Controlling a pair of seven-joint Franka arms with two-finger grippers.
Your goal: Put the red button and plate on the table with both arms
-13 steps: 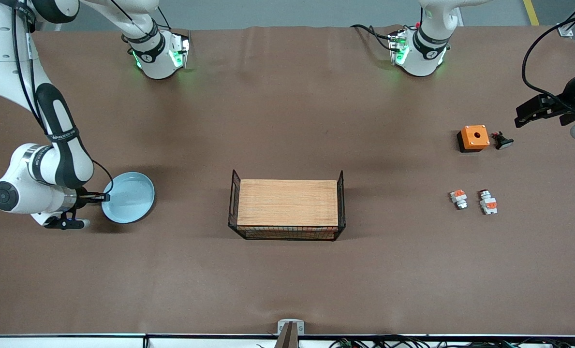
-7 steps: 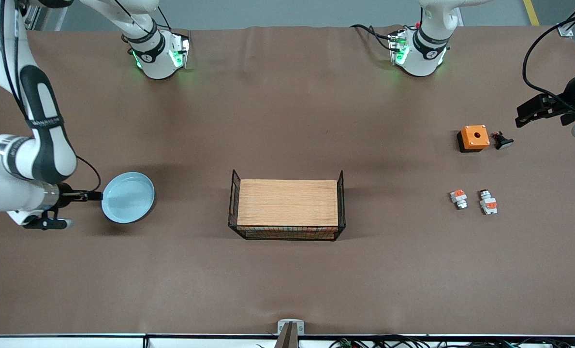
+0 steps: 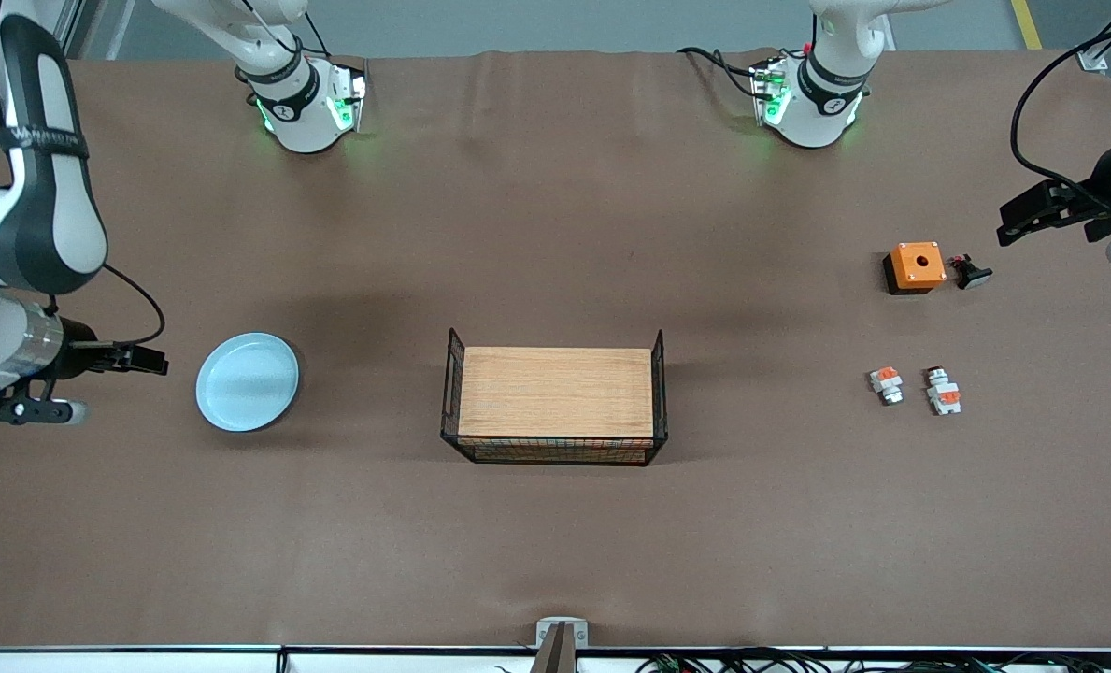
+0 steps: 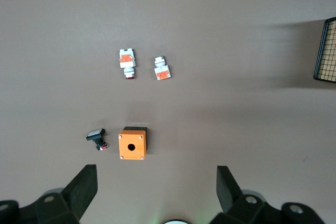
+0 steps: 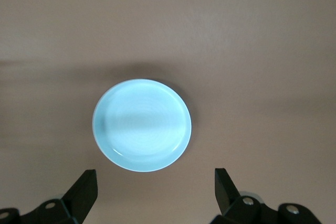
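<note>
The pale blue plate [image 3: 247, 381] lies flat on the brown table [image 3: 555, 542] toward the right arm's end, and shows whole in the right wrist view [image 5: 142, 125]. My right gripper [image 3: 147, 360] is open and empty, beside the plate and apart from it [image 5: 155, 182]. The red button [image 3: 943, 391] lies on the table toward the left arm's end, its dark cap showing in the left wrist view [image 4: 127, 62]. My left gripper [image 3: 1020, 221] is open and empty, up over the table beside the orange box [image 4: 156, 182].
A wooden board in a black wire mesh frame [image 3: 555, 404] stands mid-table. A smaller white-orange piece [image 3: 886, 384] lies beside the button. An orange box with a hole [image 3: 915, 266] and a small black part [image 3: 972, 274] lie under the left gripper's side.
My right gripper has let go of the plate's rim and drawn back toward the right arm's end. The plate now lies flat. The left arm has hardly moved.
</note>
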